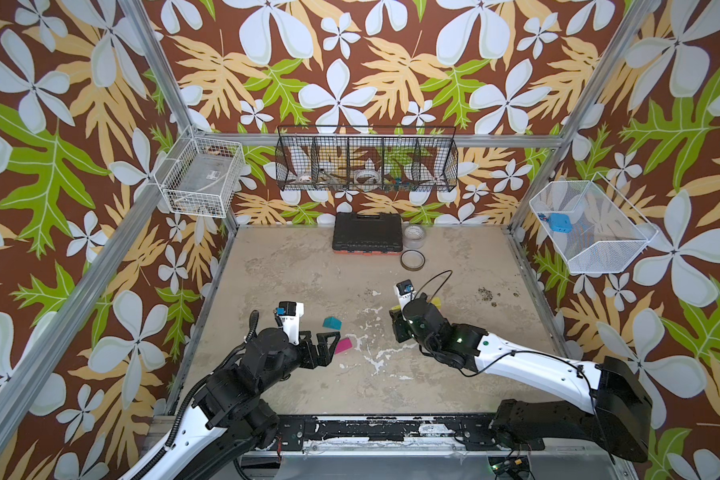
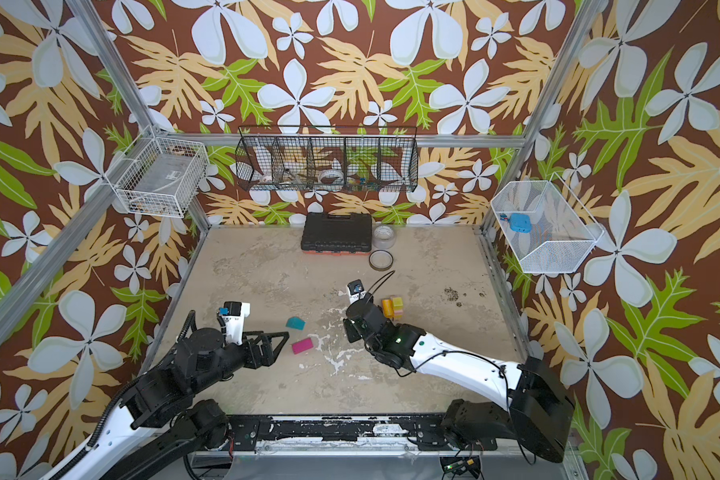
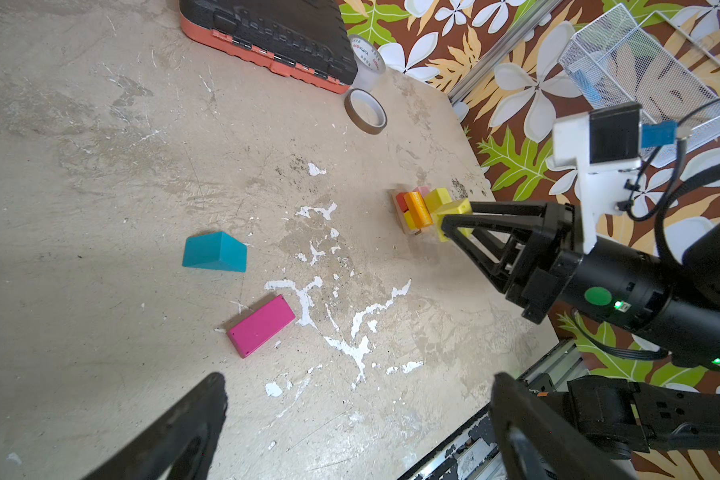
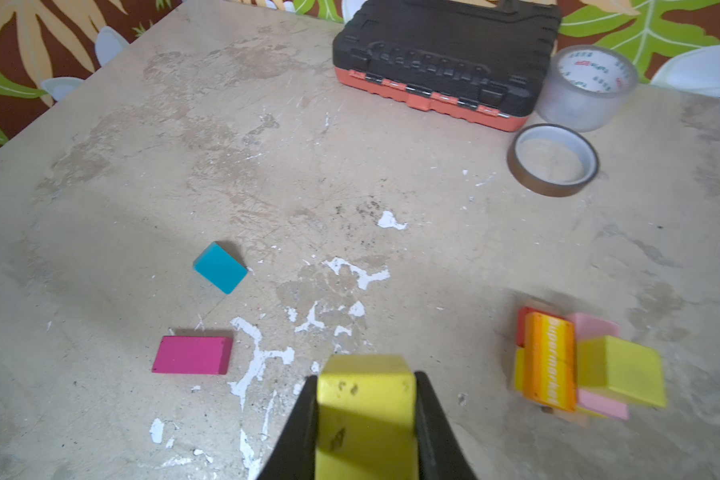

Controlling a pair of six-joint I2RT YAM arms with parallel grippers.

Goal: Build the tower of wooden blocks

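A partial wood block tower stands right of centre: red, yellow and pink blocks, an orange cylinder and a yellow-green cube on top; it also shows in a top view. My right gripper is shut on another yellow-green cube, held above the table just left of the tower. A teal roof-shaped block and a magenta block lie loose on the table. My left gripper is open and empty, held well above the table.
A black tool case with an orange edge sits at the back, a clear tape roll and a brown tape roll beside it. Wire baskets hang on the walls. A metal rail runs along the front edge.
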